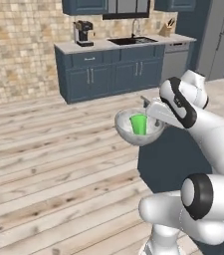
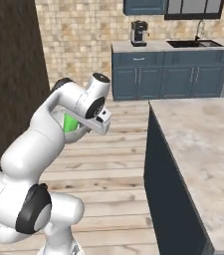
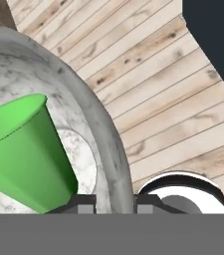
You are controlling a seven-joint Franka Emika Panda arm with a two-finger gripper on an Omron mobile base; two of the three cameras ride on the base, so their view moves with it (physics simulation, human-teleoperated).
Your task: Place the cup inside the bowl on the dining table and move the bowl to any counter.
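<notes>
bowl: the bowl (image 1: 139, 130) is held up in the air over the wood floor (image 1: 58, 169). It is not resting on anything. It is seen close up in the hand view too (image 3: 103, 144).
cup: the cup (image 1: 139, 124) is inside the bowl, standing on the bottom with its open end up. It is seen leaning a little in the hand view (image 3: 26, 149).
gripper: the gripper (image 3: 114, 203) is pinching the rim of the bowl. One finger is inside the wall, next to the cup, and one finger is outside it. The jaws are nearly closed, with just the thin wall between them.
way to go: the counter (image 1: 128, 46) is well apart from the bowl, far ahead across the floor. The bowl is between the robot and the counter.
table: the table (image 2: 203, 149) is to the right of the arm, and the bowl is off its edge already.
counter top: a coffee machine (image 1: 83, 33) and a sink (image 1: 132, 40) are on it. Bare top is seen between them and at the right end.
risk: the bowl is held by one edge only, so it may tip and the cup may slide.
</notes>
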